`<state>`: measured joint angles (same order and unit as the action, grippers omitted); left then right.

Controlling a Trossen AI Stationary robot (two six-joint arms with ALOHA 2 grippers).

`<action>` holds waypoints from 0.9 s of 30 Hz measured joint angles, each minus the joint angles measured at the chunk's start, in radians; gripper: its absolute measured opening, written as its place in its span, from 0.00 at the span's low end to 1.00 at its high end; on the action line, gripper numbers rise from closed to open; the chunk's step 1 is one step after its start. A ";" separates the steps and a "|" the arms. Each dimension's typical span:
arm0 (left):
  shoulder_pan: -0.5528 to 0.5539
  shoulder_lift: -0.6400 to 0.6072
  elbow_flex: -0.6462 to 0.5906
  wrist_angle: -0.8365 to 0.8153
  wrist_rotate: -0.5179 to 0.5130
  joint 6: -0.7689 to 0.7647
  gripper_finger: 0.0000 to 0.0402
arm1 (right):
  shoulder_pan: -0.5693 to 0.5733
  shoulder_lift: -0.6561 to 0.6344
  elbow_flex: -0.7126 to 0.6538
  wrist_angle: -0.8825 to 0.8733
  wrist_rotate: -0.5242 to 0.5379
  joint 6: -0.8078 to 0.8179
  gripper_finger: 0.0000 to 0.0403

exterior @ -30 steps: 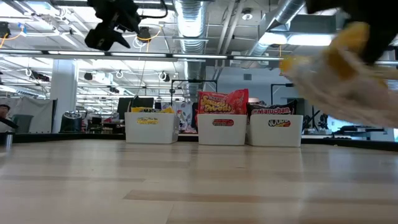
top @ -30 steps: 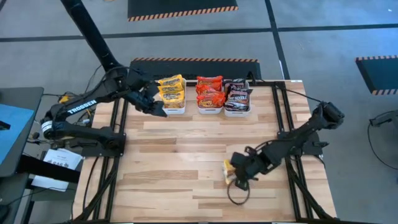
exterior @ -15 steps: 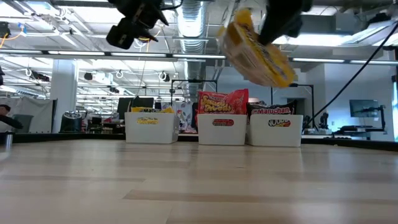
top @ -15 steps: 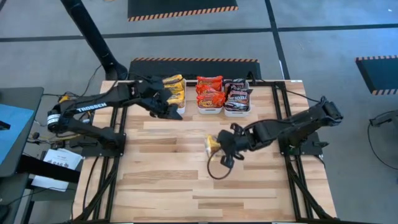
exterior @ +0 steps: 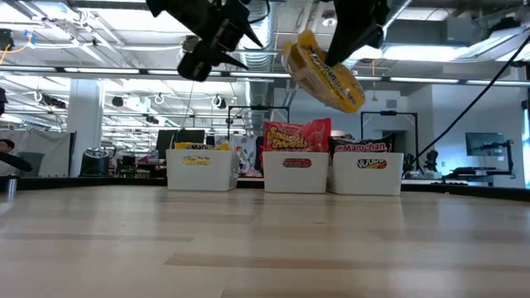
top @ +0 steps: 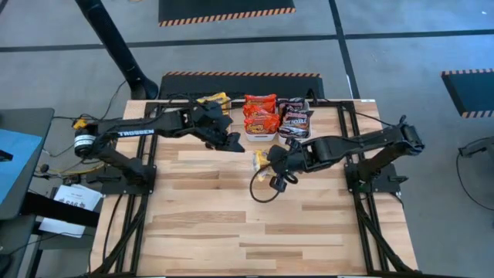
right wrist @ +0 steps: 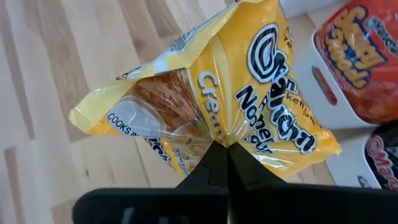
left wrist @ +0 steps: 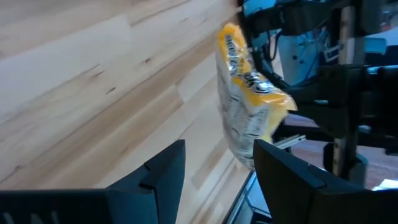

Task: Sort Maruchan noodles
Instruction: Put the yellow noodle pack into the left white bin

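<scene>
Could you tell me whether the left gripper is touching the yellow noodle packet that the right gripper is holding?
Apart: in the high view, bare table shows between the left gripper and the yellow packet.

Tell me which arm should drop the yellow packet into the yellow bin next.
Left, probably, after taking it from the right. The right end effector is already shut on the yellow packet, held above the table in front of the bins. The left end effector is open and empty, in front of the bins, and moving toward the packet to take it.
</scene>
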<state>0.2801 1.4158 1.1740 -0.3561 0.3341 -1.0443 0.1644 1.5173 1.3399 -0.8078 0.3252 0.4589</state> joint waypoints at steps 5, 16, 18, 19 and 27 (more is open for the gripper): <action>-0.001 0.058 0.000 0.061 0.000 0.000 0.44 | -0.006 0.010 0.000 -0.044 0.000 0.000 0.00; -0.012 0.144 0.000 0.243 0.028 -0.019 0.44 | -0.045 0.009 0.000 -0.053 -0.009 0.004 0.00; -0.012 0.145 0.000 0.251 0.026 -0.020 0.44 | -0.050 0.009 0.000 -0.053 -0.011 0.004 0.00; -0.012 0.149 0.001 0.255 0.021 -0.022 0.44 | -0.051 0.009 0.000 -0.053 -0.012 0.004 0.00; -0.012 0.157 0.002 0.286 -0.006 -0.011 0.44 | -0.057 0.009 0.000 -0.047 -0.047 -0.009 0.00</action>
<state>0.2680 1.5730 1.1759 -0.0697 0.3277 -1.0550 0.1077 1.5261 1.3399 -0.8547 0.2785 0.4496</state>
